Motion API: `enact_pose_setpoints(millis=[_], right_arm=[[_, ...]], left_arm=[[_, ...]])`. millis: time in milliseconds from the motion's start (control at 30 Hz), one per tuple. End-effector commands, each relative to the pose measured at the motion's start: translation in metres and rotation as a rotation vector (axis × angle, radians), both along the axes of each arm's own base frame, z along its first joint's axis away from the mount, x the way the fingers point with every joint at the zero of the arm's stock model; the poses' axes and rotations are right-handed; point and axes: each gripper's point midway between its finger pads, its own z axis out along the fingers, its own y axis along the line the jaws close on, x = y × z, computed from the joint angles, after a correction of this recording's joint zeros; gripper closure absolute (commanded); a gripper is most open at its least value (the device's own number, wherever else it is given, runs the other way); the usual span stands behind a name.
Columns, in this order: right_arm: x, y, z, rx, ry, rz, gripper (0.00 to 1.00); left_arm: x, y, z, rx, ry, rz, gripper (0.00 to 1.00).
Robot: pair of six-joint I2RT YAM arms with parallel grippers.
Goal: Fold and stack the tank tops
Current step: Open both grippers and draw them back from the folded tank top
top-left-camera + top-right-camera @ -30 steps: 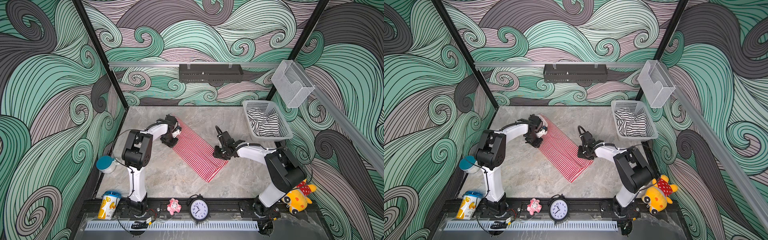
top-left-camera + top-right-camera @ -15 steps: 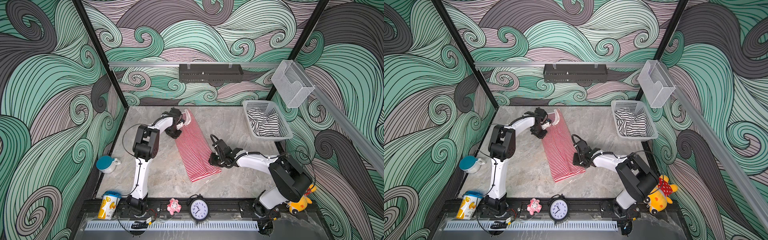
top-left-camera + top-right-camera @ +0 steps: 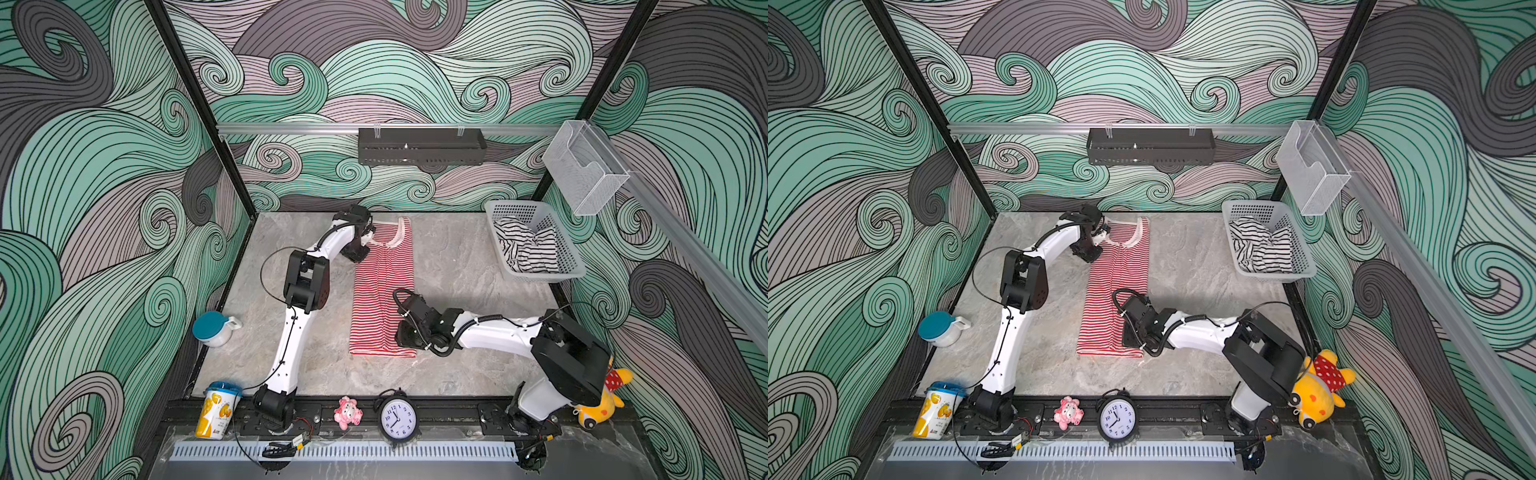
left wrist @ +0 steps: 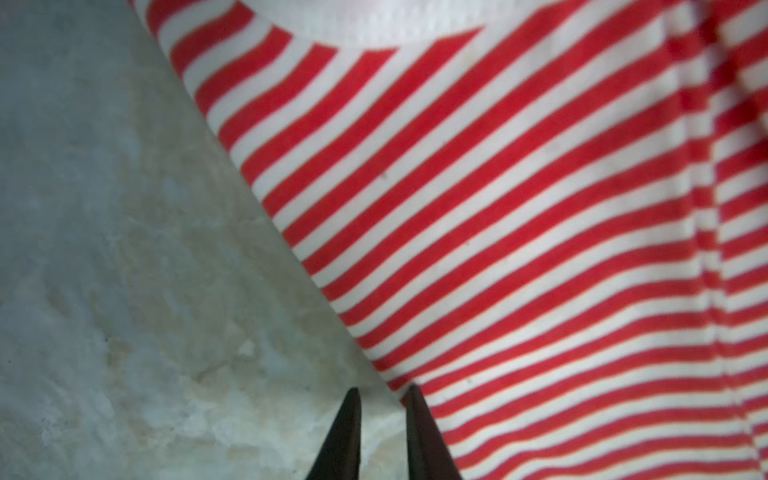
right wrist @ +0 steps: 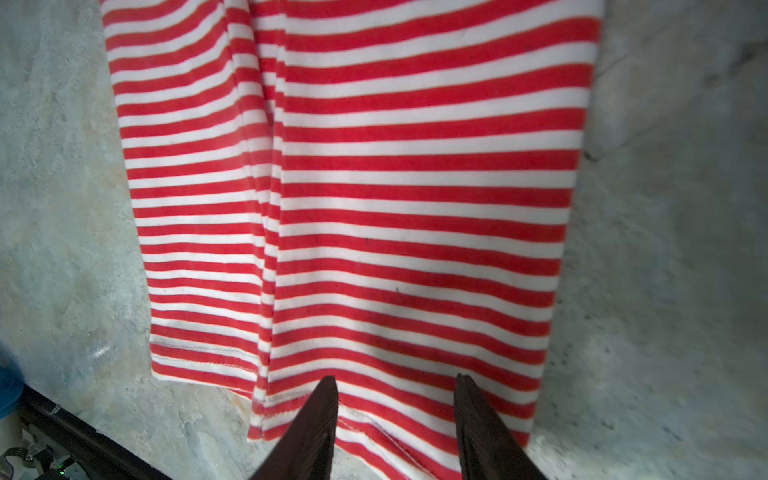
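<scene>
Swirling wave wallpaper [image 3: 124, 174] in green, mauve and grey wraps all three walls. Below sits a grey marbled bench [image 3: 457, 266], evenly lit. A black perforated shelf [image 3: 422, 146] hangs on the silver rail [image 3: 291, 128], and a clear plastic holder [image 3: 1312, 166] is mounted on the right.

Red-striped tank top [image 3: 384, 291] folded lengthwise on table, black-striped tank top [image 3: 525, 249] crumpled in basket

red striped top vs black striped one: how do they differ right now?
The red-and-white tank top lies flat on the table as a long narrow strip; the black-and-white tank top sits crumpled in the white basket. Red stripes are narrower, black ones wider. Both arms work at the red one; neither is near the black one. Both are striped knits.
</scene>
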Motion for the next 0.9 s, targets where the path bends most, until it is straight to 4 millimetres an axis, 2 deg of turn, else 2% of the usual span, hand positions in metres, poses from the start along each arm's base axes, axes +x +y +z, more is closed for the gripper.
enact_pose_setpoints(millis=[0,67,133,267,400,567,667,867], right_arm=[[0.005,-0.02,0.029,0.011,-0.082,-0.067,0.29],[0.002,-0.026,0.038,0.038,-0.091,-0.082,0.24],[-0.005,-0.034,0.039,0.051,-0.085,-0.099,0.25],[-0.017,-0.045,0.03,0.109,-0.057,-0.143,0.28],[-0.023,-0.04,0.023,0.224,-0.039,-0.169,0.32],[-0.027,-0.032,0.014,0.335,-0.019,-0.188,0.44],[-0.031,-0.031,0.004,0.329,0.016,-0.193,0.52],[-0.037,-0.023,-0.01,0.327,0.078,-0.174,0.58]], left_arm=[[-0.025,0.01,0.04,-0.016,-0.034,0.018,0.76],[-0.042,0.011,0.054,-0.043,-0.068,0.009,0.69],[-0.062,0.013,0.062,-0.06,-0.077,0.002,0.68],[-0.105,0.017,0.062,-0.05,-0.067,-0.037,0.65],[-0.139,0.023,0.056,-0.045,-0.079,-0.053,0.65],[-0.17,0.024,0.055,-0.095,-0.126,-0.09,0.66],[-0.187,0.023,0.055,-0.118,-0.11,-0.098,0.66],[-0.216,0.016,0.048,-0.147,-0.086,-0.16,0.66]])
